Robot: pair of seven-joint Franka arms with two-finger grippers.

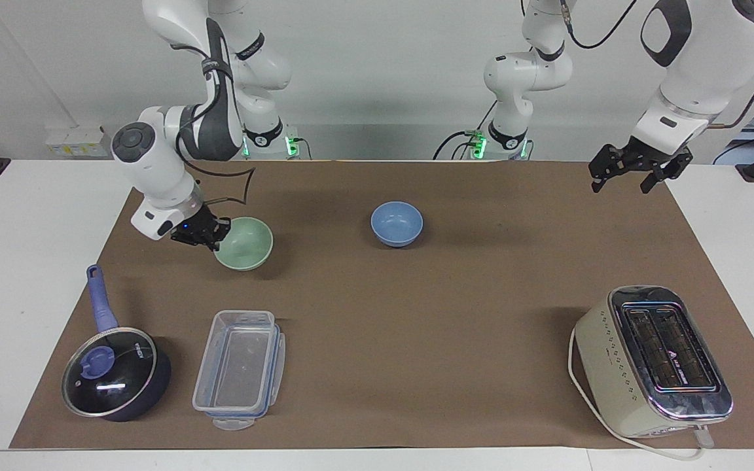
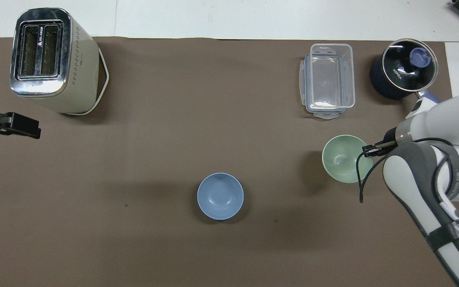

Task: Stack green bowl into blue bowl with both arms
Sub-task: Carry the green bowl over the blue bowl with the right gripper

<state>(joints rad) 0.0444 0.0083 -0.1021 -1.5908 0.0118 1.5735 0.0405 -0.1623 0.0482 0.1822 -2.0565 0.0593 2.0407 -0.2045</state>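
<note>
The pale mint-green bowl (image 1: 244,243) (image 2: 344,158) hangs just above the brown mat at the right arm's end of the table, its shadow under it. My right gripper (image 1: 215,237) (image 2: 369,150) is shut on the green bowl's rim at the side away from the blue bowl. The light blue bowl (image 1: 396,223) (image 2: 220,195) sits upright on the mat near the table's middle, apart from both grippers. My left gripper (image 1: 630,174) (image 2: 34,130) waits open in the air over the mat's corner at the left arm's end.
A clear rectangular container (image 1: 239,369) (image 2: 328,80) and a dark blue lidded saucepan (image 1: 115,372) (image 2: 403,73) stand farther from the robots than the green bowl. A cream toaster (image 1: 653,362) (image 2: 56,59) with its cord stands at the left arm's end.
</note>
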